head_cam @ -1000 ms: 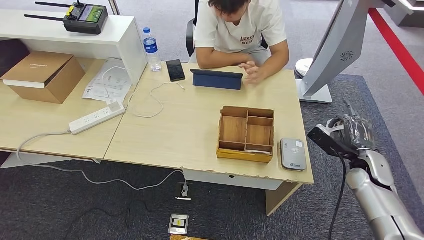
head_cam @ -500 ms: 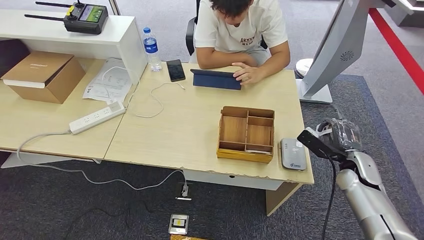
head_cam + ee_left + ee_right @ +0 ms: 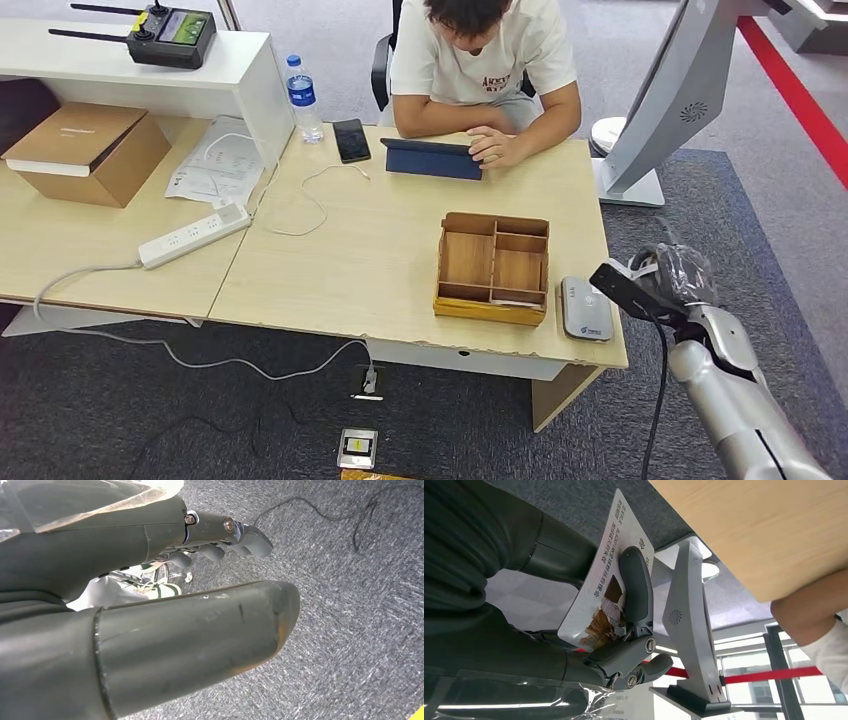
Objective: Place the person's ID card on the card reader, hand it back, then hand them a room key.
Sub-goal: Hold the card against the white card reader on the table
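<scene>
The desk (image 3: 380,250) fills the head view, with the person (image 3: 480,60) seated at its twelve o'clock edge, forearms resting beside a blue tablet (image 3: 435,158), likely waiting for the check-in. A wooden tray (image 3: 492,268) sits toward four o'clock of the desk's middle, and the card reader (image 3: 586,307) lies flat just at its three o'clock side, near the desk's corner where the robot's arm can reach it. The right hand (image 3: 668,277) hovers just at the reader's three o'clock, off the desk edge; it pinches the ID card (image 3: 606,577) between thumb and a finger (image 3: 636,587), held upright, apparently ready to lay on the reader. The left hand (image 3: 165,605) hangs over carpet, fingers loosely curled, holding nothing.
</scene>
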You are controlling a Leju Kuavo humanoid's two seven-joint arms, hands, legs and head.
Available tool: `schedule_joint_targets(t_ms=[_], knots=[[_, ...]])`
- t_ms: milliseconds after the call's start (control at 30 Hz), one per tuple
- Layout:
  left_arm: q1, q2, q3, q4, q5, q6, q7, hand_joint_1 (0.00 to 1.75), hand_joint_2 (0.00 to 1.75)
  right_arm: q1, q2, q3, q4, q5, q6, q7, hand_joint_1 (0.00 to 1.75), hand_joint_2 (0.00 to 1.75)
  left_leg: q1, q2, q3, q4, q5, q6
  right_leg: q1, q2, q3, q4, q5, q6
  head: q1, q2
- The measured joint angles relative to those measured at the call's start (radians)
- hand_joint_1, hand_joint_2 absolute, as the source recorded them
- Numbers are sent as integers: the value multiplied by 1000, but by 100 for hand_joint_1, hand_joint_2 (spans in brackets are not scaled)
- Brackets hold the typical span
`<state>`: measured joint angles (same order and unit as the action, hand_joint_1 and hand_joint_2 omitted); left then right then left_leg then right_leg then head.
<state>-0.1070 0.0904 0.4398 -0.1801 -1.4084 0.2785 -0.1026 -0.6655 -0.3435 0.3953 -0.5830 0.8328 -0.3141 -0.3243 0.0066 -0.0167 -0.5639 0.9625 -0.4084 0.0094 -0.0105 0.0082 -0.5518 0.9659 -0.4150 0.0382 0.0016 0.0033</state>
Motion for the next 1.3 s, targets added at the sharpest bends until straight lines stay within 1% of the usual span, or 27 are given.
schedule_joint_targets(t_ms=[333, 767, 1133, 1300], knots=[[0, 0, 0, 0, 0, 0, 8, 0, 0, 7, 5, 12, 53, 10, 47, 14, 175, 175, 0, 0, 0, 0, 0, 0, 0, 0, 0, 0, 0, 0, 0, 0], [0, -2, 0, 0, -10, 12, 8, 0, 0, 47, 16, 14, 79, 9, 43, 13, 175, 175, 0, 0, 0, 0, 0, 0, 0, 0, 0, 0, 0, 0, 0, 0], [0, -2, 0, 0, -15, 14, 6, 0, 0, 54, 66, 22, 70, 25, 42, 16, 175, 175, 0, 0, 0, 0, 0, 0, 0, 0, 0, 0, 0, 0, 0, 0], [0, -2, 0, 0, -19, 15, 2, 0, 0, 48, 79, 26, 63, 22, 44, 17, 175, 175, 0, 0, 0, 0, 0, 0, 0, 0, 0, 0, 0, 0, 0, 0]])
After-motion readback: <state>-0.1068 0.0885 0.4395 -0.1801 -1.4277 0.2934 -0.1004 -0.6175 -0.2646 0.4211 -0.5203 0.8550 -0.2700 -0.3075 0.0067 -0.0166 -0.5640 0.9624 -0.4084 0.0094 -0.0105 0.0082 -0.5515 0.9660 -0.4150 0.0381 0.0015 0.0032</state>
